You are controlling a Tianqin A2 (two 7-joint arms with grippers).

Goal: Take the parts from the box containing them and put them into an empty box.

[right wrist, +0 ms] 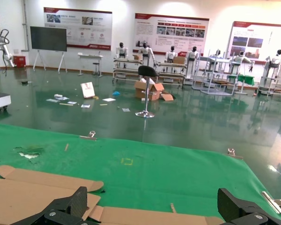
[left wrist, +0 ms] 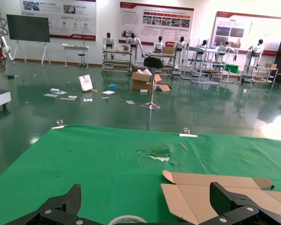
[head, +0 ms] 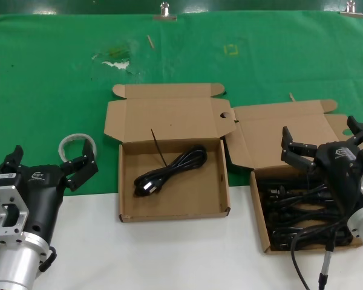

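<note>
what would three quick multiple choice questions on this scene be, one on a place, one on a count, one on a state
1. Where is the ring of tape?
A. in a box
B. on the green cloth by the left gripper
C. under the right gripper

2. How many cords lie in the squarish box?
A. none
B. one
C. four

3. The right gripper is
A. open
B. shut on a cord

Answers: 1 B, it lies beside the left fingers. 2 B, a single coiled cord shows. 3 A, fingers spread above the narrower box.
</note>
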